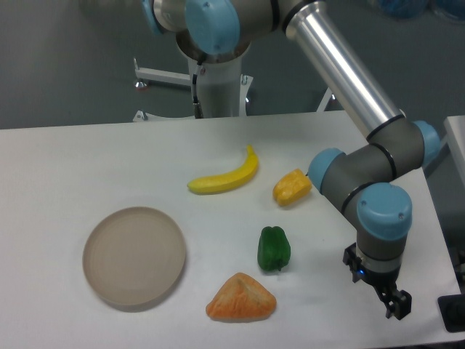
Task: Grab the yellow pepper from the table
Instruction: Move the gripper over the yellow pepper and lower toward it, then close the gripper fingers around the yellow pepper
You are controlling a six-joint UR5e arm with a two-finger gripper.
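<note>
The yellow pepper (292, 187) lies on the white table (87, 160), right of centre, just right of the banana's tip. My gripper (396, 304) hangs low over the table near the front right corner, well to the right of and nearer the camera than the pepper. It holds nothing. Its dark fingers stand wide apart. The arm's wrist (334, 174) sits close to the right of the pepper.
A yellow banana (227, 176) lies left of the pepper. A green pepper (274, 249) lies in front of it. An orange triangular lump (242, 299) is near the front edge. A round beige plate (134, 255) is at the left.
</note>
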